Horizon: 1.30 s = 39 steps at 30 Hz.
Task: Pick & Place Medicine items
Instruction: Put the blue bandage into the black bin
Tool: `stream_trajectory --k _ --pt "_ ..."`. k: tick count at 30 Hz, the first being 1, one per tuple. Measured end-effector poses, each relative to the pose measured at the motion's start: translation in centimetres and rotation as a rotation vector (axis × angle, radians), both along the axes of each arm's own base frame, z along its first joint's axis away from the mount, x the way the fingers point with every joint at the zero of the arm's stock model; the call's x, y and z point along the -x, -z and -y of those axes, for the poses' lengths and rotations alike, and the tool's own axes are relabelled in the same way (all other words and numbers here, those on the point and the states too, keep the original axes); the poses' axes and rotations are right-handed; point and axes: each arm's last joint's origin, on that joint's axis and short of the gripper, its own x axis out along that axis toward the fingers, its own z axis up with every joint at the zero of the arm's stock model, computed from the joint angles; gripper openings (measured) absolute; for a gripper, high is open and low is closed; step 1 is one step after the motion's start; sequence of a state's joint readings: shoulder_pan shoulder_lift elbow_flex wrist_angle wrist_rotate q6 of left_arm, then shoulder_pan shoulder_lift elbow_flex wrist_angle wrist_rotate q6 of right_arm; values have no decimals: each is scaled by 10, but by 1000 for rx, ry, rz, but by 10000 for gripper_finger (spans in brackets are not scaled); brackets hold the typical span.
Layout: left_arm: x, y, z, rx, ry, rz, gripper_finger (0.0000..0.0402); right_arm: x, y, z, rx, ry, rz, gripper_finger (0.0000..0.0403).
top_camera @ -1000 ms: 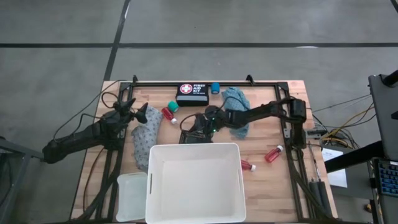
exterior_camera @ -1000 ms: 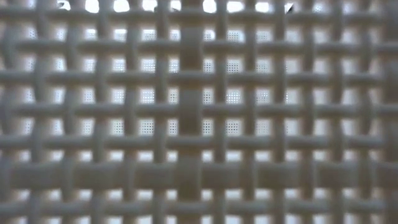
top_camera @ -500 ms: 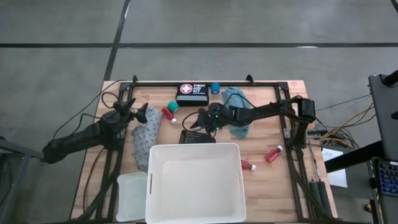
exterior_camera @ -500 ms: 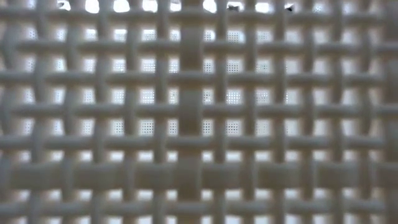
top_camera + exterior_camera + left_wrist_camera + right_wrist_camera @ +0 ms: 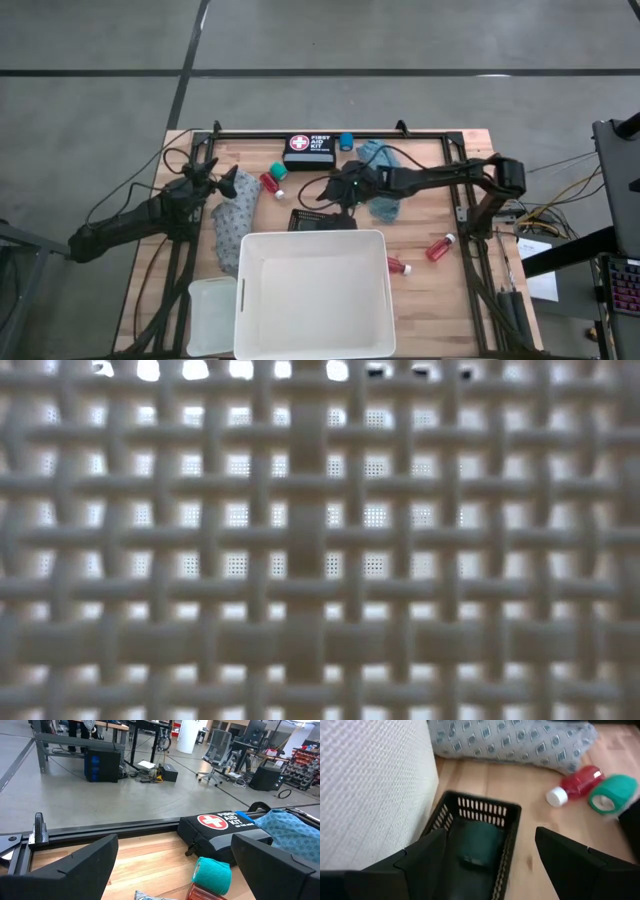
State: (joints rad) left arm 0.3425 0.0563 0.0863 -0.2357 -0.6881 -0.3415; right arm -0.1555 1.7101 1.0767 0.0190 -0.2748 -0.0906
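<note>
High view: the big white tub (image 5: pixel 313 292) sits at the near middle of the bench (image 5: pixel 455 290), and its inside shows only bare white floor. A smaller pale tub (image 5: pixel 211 314) stands against its left wall. The black mesh tray (image 5: pixel 318 219) lies just behind the white tub's far rim; what it holds cannot be told from above. The right end effector (image 5: pixel 334 189) hangs just beyond the tray on the far side, fingers spread and holding nothing. Beside it, away from the tub, lies the teal cloth (image 5: pixel 382 163). The grey patterned cloth (image 5: pixel 234 223) lies off the tub's left far corner, with a red bottle (image 5: pixel 271 182) and a green tub (image 5: pixel 278 171) beyond it. A first aid kit (image 5: pixel 309 149) and a blue tub (image 5: pixel 346 141) sit at the far edge. Two more red bottles (image 5: pixel 439 247) lie right of the white tub, one (image 5: pixel 399 266) touching its wall; open wood surrounds them. The left end effector (image 5: pixel 226 184) waits left of the grey cloth, spread wide and empty.

Low view: a white woven wall (image 5: pixel 320 540) fills everything.

Left wrist view: open fingers (image 5: pixel 85 865) frame the kit (image 5: pixel 220 827), green tub (image 5: pixel 212 875) and teal cloth (image 5: pixel 292 832).

Right wrist view: the tray (image 5: pixel 475 845) shows a dark green item (image 5: pixel 477 842) inside, hard against the white tub's wall (image 5: pixel 375 790).
</note>
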Motion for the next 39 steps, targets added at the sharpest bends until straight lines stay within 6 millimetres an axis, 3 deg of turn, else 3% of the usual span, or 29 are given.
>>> stream_trajectory --k 8,18,32,39 --pt "0 0 0 0 0 -1 393 24 -23 -2 53 44 -76 302" --pt "0 0 0 0 0 0 393 57 -47 1 -2 125 -168 302" --pt "0 0 0 0 0 0 393 99 -70 27 -17 237 -228 302" --pt "0 0 0 0 0 0 393 118 -85 43 -15 317 -180 302"
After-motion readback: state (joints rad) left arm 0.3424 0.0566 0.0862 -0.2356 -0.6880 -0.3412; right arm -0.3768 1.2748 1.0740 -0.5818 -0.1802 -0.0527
